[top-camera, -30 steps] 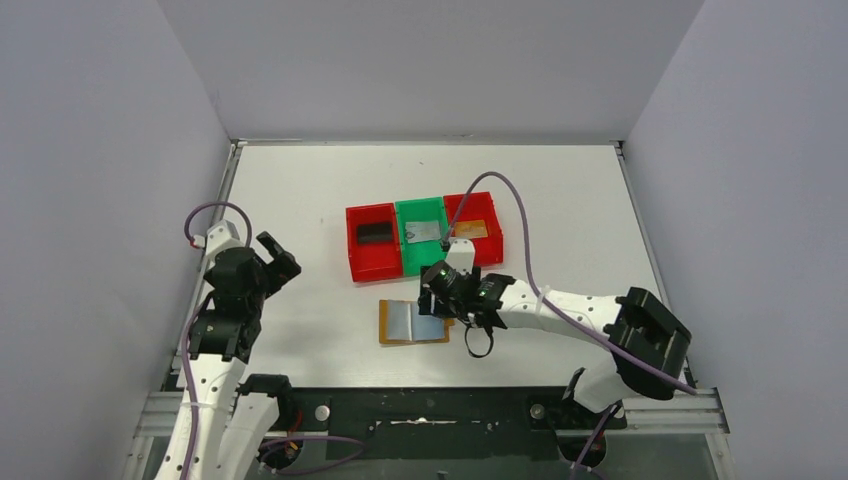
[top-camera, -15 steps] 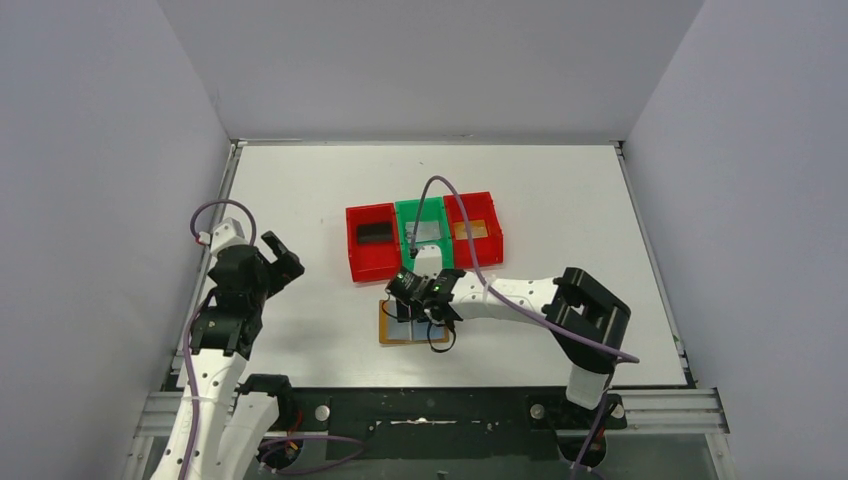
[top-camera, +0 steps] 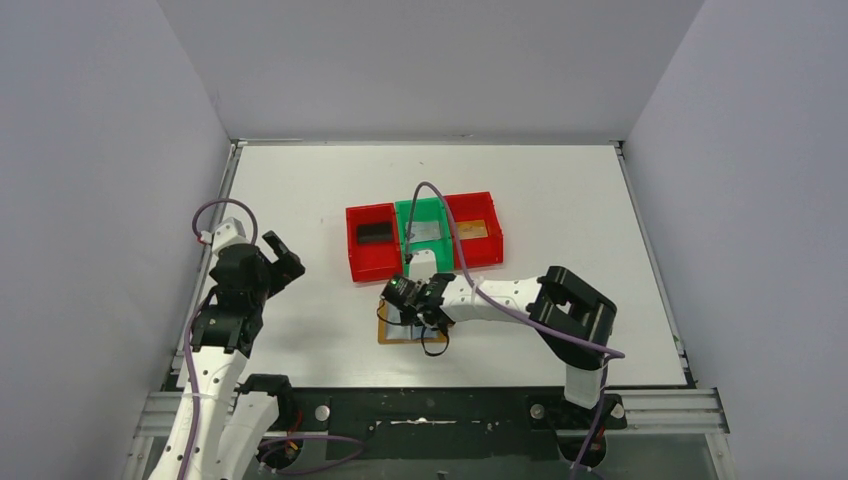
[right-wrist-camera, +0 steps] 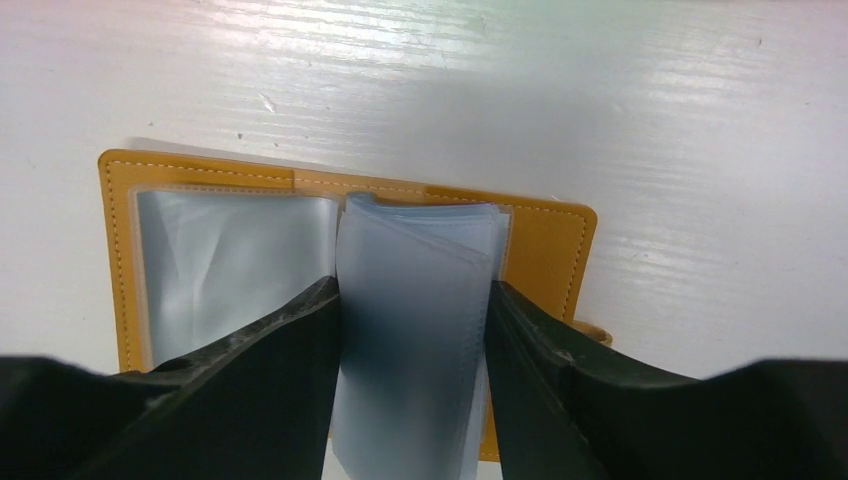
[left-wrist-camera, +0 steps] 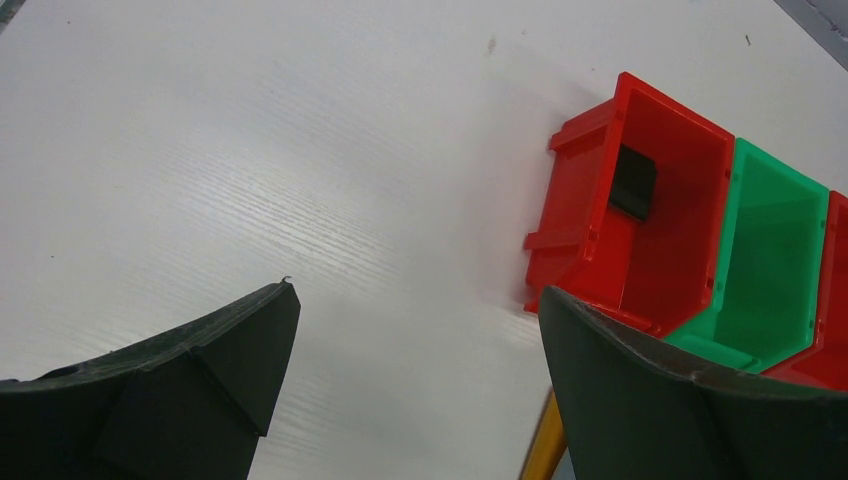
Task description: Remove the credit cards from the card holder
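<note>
The tan card holder point(top-camera: 386, 335) lies open on the table just in front of the bins. In the right wrist view its tan cover point(right-wrist-camera: 545, 250) lies flat, with the pale blue-grey sleeves point(right-wrist-camera: 415, 330) bunched upright. My right gripper point(top-camera: 412, 308) point(right-wrist-camera: 410, 288) is down on the holder, both fingers pressed against the sides of that sleeve bundle. The credit cards lie in the bins: a black card point(top-camera: 373, 233) point(left-wrist-camera: 633, 182), a silver-grey card point(top-camera: 425, 231) and an orange-brown card point(top-camera: 471, 229). My left gripper point(top-camera: 283, 255) point(left-wrist-camera: 418, 290) hangs open and empty at the left.
Three bins stand in a row behind the holder: a left red bin point(top-camera: 354, 262) point(left-wrist-camera: 575, 200), a green bin point(top-camera: 402, 212) point(left-wrist-camera: 770, 340) and a right red bin point(top-camera: 494, 248). The right arm's purple cable point(top-camera: 440, 205) arches over the green bin.
The right arm has come down onto the holder, and its jaws have narrowed around the sleeves. The left arm has barely moved.
</note>
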{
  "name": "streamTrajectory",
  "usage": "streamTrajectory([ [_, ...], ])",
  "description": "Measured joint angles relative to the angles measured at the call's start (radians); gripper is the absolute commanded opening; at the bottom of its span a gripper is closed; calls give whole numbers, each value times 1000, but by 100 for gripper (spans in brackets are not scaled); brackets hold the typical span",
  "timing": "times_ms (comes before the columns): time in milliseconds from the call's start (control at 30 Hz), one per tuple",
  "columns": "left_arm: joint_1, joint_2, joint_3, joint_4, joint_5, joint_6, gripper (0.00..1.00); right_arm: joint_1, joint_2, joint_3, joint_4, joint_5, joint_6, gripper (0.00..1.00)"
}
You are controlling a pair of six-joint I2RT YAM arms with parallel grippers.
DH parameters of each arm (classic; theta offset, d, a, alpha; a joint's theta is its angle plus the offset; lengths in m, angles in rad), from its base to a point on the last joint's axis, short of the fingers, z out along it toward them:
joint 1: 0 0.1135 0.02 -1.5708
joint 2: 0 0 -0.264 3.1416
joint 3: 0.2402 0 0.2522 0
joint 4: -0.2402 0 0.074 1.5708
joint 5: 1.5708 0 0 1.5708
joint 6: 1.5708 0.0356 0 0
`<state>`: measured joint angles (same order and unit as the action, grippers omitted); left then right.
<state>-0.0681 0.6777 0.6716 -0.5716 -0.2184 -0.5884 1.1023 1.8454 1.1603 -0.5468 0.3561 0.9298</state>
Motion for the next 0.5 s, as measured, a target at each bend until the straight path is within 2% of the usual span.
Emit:
streamTrajectory([
  [300,0,10,0,3,46,11,88,17,0,-4,21,12,-15,50],
  [400,0,19,-2,19,153,16,86,25,-1,-5,21,14,-26,52],
  [500,-2,39,-42,81,346,-16,84,32,-9,-15,29,10,-34,52],
])
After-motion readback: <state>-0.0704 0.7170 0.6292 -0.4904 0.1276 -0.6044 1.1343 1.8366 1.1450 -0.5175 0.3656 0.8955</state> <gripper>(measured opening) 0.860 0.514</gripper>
